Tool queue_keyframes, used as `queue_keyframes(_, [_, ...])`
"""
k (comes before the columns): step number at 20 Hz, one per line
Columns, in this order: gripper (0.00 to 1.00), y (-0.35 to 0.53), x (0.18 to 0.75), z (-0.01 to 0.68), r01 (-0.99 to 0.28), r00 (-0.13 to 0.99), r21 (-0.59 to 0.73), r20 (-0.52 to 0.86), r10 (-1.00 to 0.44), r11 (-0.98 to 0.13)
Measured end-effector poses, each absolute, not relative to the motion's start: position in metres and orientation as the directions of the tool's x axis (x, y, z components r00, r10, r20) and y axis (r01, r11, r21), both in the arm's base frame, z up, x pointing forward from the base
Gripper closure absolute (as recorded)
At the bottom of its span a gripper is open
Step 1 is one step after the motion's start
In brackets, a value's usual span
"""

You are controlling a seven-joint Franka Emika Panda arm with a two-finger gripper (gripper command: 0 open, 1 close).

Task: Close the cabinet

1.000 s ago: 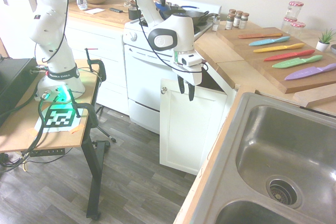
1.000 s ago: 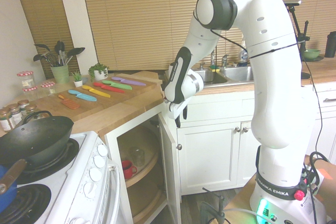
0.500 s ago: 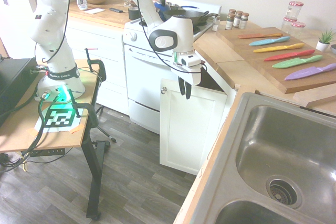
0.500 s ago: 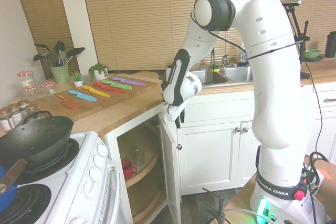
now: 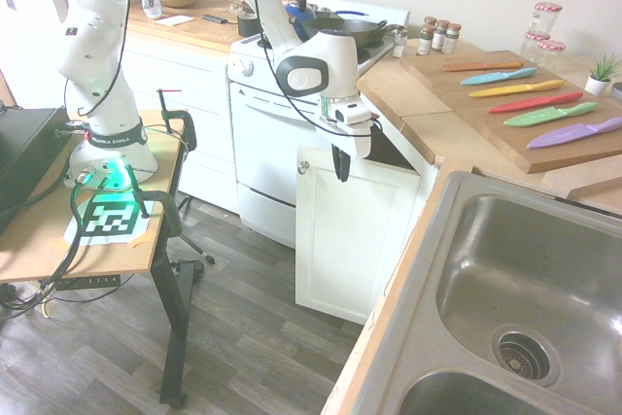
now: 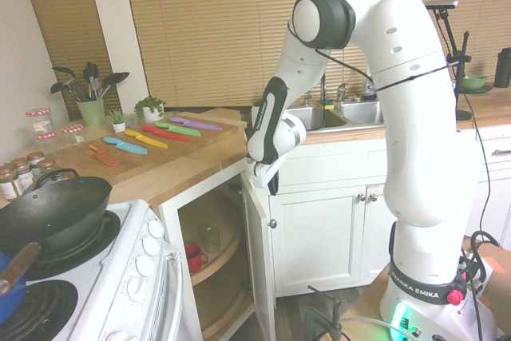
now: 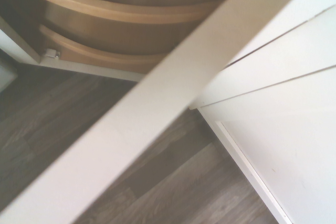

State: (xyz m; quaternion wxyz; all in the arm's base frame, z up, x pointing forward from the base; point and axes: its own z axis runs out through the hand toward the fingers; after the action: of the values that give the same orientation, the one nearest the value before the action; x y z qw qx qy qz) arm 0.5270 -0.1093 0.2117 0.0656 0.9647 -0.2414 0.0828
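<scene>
Drawn together since the earlier frame, my jaws (image 5: 341,163) are now narrow, fingers side by side, with no grip on the door seen. They hang by the upper part of the cabinet door (image 5: 355,235); contact cannot be confirmed. That door stands open at the corner, beneath the wooden counter (image 6: 188,167), its knob (image 5: 303,167) near my fingers and its shelves (image 6: 219,255) exposed. Door position: unchanged. Step in hand, as I judge it: getting set to push. Next move calls for pressing the door's outer side towards the frame, without slipping over its top edge.
</scene>
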Motion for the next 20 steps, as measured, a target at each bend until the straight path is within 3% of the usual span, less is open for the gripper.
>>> queue_keyframes(15, [1.00,-0.039,0.557,0.185,-0.458,0.885,0.099,0.145,-0.443,-0.883])
queue_keyframes(20, [1.00,0.025,0.565,0.188,-0.417,0.903,0.115,0.164,-0.396,-0.902])
